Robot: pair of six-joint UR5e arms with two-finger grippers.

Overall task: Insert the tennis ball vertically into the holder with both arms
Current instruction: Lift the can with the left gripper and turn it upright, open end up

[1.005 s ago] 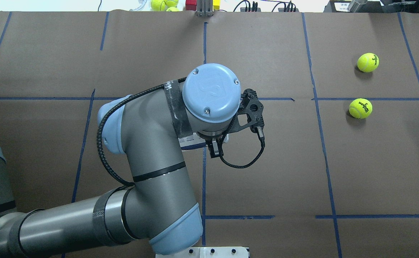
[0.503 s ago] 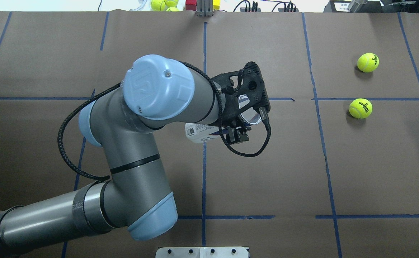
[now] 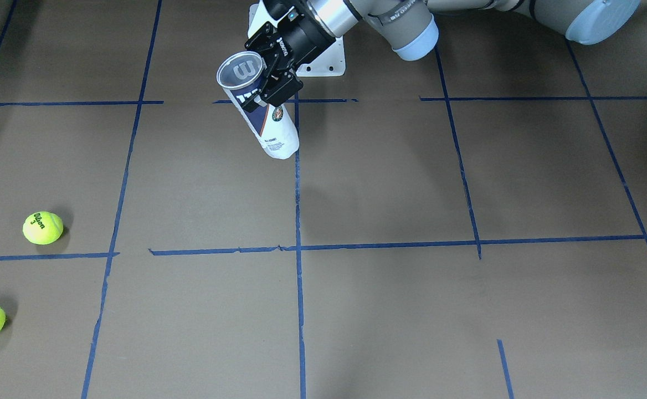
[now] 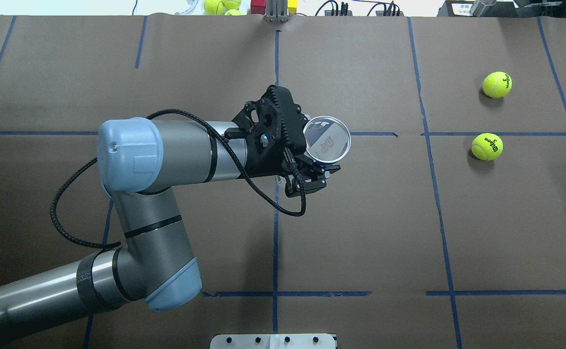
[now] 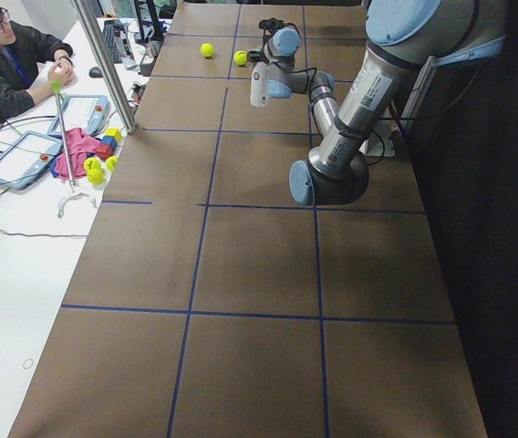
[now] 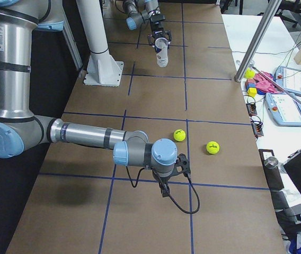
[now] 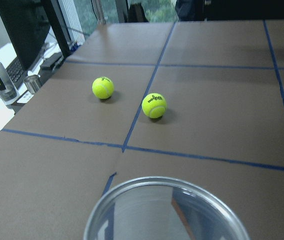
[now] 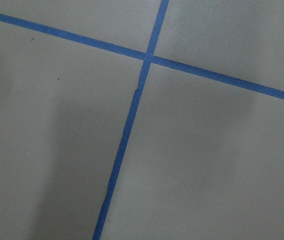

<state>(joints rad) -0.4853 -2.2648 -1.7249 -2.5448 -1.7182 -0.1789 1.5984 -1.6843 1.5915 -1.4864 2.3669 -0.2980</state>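
Note:
My left gripper (image 3: 272,88) is shut on the holder (image 3: 265,119), a clear can with a white and navy label, gripped near its top. The can stands nearly upright, slightly tilted, open mouth up. Its bottom is well clear of the table. In the overhead view I look into its round mouth (image 4: 326,140) beside the left gripper (image 4: 312,169). Its rim (image 7: 167,200) fills the bottom of the left wrist view. Two tennis balls (image 4: 496,84) (image 4: 487,146) lie far to the right. The right gripper (image 6: 165,189) hovers near them; I cannot tell if it is open or shut.
A white base plate (image 4: 273,341) sits at the table's near edge. Blue tape lines (image 8: 132,115) cross the brown table. Spare tennis balls (image 4: 219,6) and coloured blocks lie beyond the far edge. An operator (image 5: 4,64) sits at the side table, behind a metal post (image 5: 104,64).
The left arm's elbow swung left and its wrist turned. The holder went from lying sideways under the wrist to nearly upright, mouth up. The balls have not moved.

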